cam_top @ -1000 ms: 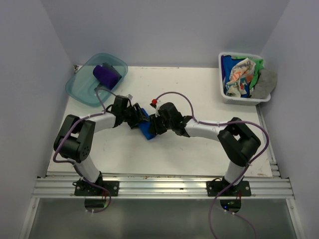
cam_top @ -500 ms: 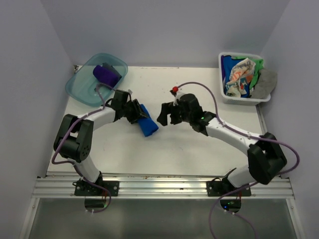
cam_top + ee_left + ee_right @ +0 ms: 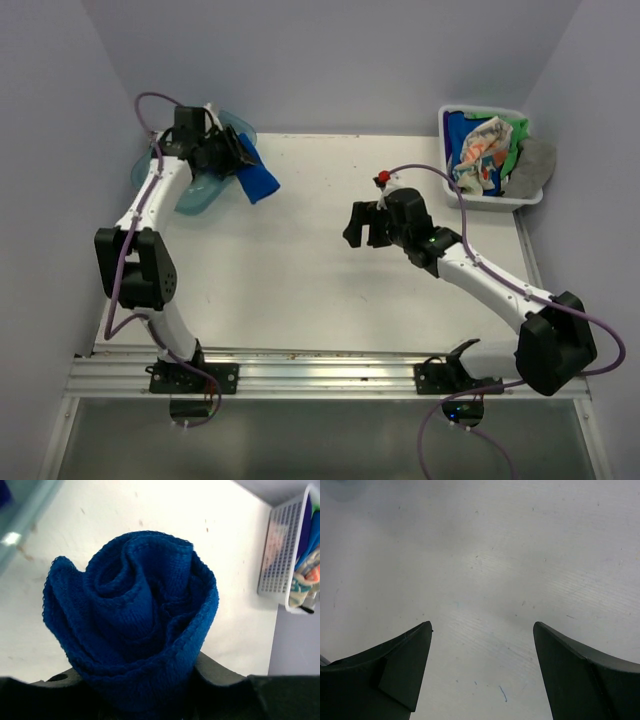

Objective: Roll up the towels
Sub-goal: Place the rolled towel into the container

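A white basket of loose towels sits at the upper right of the bench. A teal tub sits at the upper left. The left arm reaches far up, and its pincer pinches a rolled blue towel by the tub's edge. The right arm stretches to the middle, its pincer spread wide above the bench.

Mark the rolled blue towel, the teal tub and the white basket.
rolled blue towel [image 3: 135, 615]: left wrist view, roll's spiral end
teal tub [image 3: 195, 198]: top view, near wall
white basket [image 3: 485, 201]: top view, near wall
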